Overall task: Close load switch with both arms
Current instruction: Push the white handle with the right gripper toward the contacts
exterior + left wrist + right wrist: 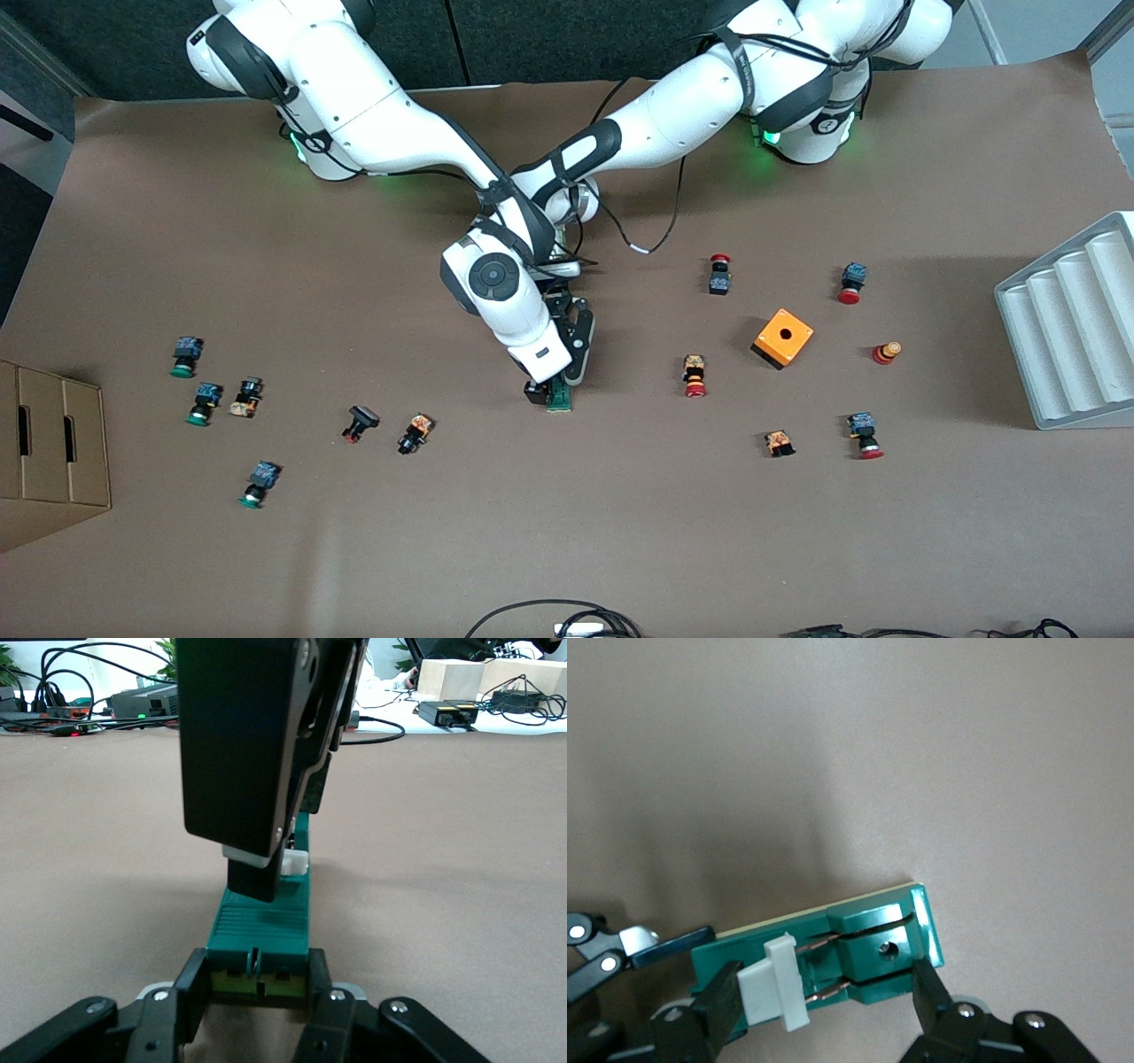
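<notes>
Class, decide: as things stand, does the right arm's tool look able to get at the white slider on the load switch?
Probably yes. The right tool already straddles the load switch, one finger against the white slider; the left tool clamps only the switch's end.

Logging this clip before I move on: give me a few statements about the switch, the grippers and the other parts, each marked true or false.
1. The left gripper is clamped on one end of the load switch. True.
2. The switch is lifted off the table. False: it lies on the table.
3. The right gripper has one finger on the white slider and one at the other end of the switch. True.
4. The orange cube lies toward the right arm's end of the table. False: it lies toward the left arm's end.
5. One arm waits away from the switch. False: both grippers are at the switch.
</notes>
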`<control>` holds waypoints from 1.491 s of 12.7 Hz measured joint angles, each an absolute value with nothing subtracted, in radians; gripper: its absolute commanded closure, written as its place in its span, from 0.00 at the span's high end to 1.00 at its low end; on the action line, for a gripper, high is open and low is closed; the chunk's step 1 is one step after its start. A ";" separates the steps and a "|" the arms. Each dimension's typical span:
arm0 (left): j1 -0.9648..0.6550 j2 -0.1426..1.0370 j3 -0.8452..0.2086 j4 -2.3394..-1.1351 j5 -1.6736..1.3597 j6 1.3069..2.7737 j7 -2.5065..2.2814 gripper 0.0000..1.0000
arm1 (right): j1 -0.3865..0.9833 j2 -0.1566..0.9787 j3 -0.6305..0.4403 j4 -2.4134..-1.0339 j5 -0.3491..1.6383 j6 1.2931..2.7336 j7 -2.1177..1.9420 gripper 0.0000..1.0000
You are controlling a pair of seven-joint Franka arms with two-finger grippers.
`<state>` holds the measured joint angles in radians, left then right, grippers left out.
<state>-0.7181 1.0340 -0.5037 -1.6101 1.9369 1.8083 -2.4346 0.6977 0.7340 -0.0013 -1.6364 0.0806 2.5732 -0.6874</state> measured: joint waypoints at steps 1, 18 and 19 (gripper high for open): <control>-0.718 1.034 -0.504 -1.610 1.937 1.808 -2.435 0.27 | 0.698 0.734 -0.001 -1.636 0.081 2.573 -0.687 0.76; -0.718 1.034 -0.502 -1.610 1.940 1.808 -2.435 0.27 | 0.703 0.732 -0.001 -1.638 0.075 2.579 -0.692 0.74; -0.718 1.034 -0.502 -1.610 1.940 1.808 -2.434 0.27 | 0.703 0.732 -0.001 -1.639 0.070 2.580 -0.692 0.74</control>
<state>-0.7184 1.0342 -0.5023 -1.6101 1.9400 1.8080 -2.4344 0.7032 0.7317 -0.0009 -1.6385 0.0696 2.5795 -0.6917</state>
